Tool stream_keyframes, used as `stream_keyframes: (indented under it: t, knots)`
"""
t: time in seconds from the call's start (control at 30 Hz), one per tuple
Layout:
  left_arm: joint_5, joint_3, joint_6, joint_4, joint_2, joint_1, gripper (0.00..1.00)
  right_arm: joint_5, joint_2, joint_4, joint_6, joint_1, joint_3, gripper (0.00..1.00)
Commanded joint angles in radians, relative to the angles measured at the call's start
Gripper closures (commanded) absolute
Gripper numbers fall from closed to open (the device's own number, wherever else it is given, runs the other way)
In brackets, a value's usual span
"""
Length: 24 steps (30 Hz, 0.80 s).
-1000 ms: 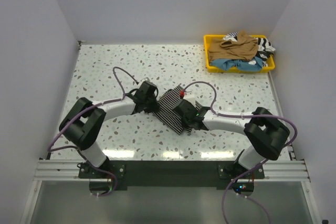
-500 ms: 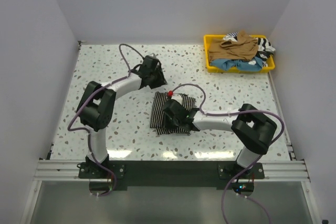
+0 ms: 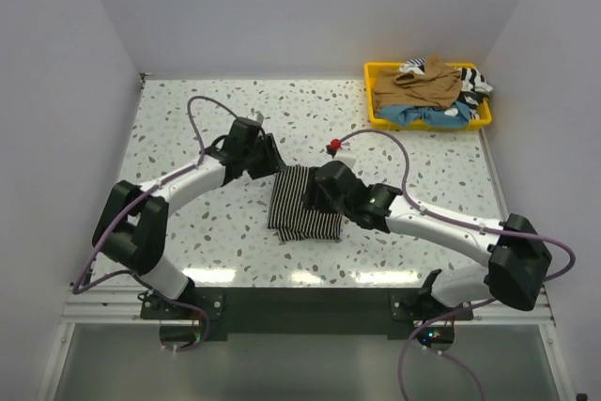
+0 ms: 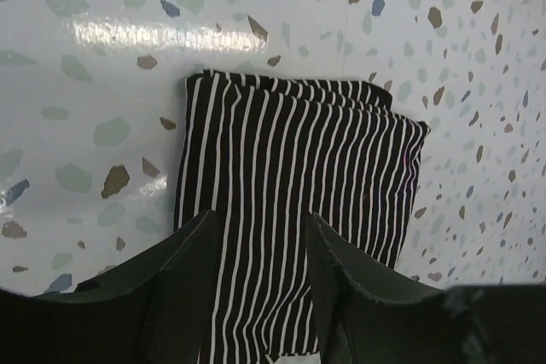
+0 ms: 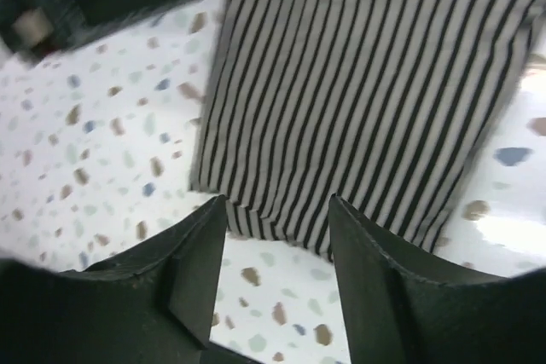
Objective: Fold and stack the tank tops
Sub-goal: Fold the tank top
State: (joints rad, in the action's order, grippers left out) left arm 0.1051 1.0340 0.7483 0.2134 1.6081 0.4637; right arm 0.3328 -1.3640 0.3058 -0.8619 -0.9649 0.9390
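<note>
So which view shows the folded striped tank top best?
Left wrist: the striped tank top is sharp, its stacked folded edges visible at the far end; its near end sits behind the jaws. Top external shows it small, partly under the right arm. Right wrist is close but blurred, one end cropped.

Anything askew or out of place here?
Nothing damaged. The folded striped top lies flat but uneven, an under layer sticking out askew at its near edge; the heap in the yellow tray is untidy too, a striped piece hanging over its rim.

probably a robotics lab test cell, plain white walls (image 3: pixel 66 63), speckled table (image 3: pixel 188 119), aluminium mounting rail (image 3: pixel 99 303)
</note>
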Motion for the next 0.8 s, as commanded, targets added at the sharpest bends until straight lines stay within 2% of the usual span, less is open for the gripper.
stream_keyframes:
  t: [0.0, 0.17, 0.27, 0.5, 0.6, 0.67, 0.77]
  knots:
    - [0.039, -0.046, 0.008, -0.033, -0.102, 0.009, 0.49, 0.06, -0.03, 0.111, 0.05, 0.077, -0.005, 0.44]
    - [0.039, -0.086, 0.011, -0.002, -0.221, 0.012, 0.48, 0.058, -0.122, 0.113, 0.115, 0.159, 0.01, 0.31]
    - [0.031, -0.089, 0.005, 0.021, -0.281, 0.019, 0.47, 0.072, -0.204, 0.107, 0.159, 0.178, 0.035, 0.28]
    - [-0.045, -0.141, 0.032, 0.092, -0.309, 0.027, 0.45, 0.043, -0.293, 0.079, 0.173, 0.178, 0.084, 0.28]
    - [-0.128, -0.186, 0.071, 0.109, -0.313, 0.03, 0.38, 0.031, -0.328, 0.058, 0.181, 0.178, 0.092, 0.3]
    - [-0.157, -0.215, 0.063, 0.093, -0.291, 0.032, 0.34, 0.023, -0.337, 0.049, 0.178, 0.178, 0.093, 0.3]
    - [-0.154, -0.192, -0.003, 0.103, -0.2, 0.033, 0.35, 0.017, -0.342, 0.041, 0.175, 0.176, 0.089, 0.31]
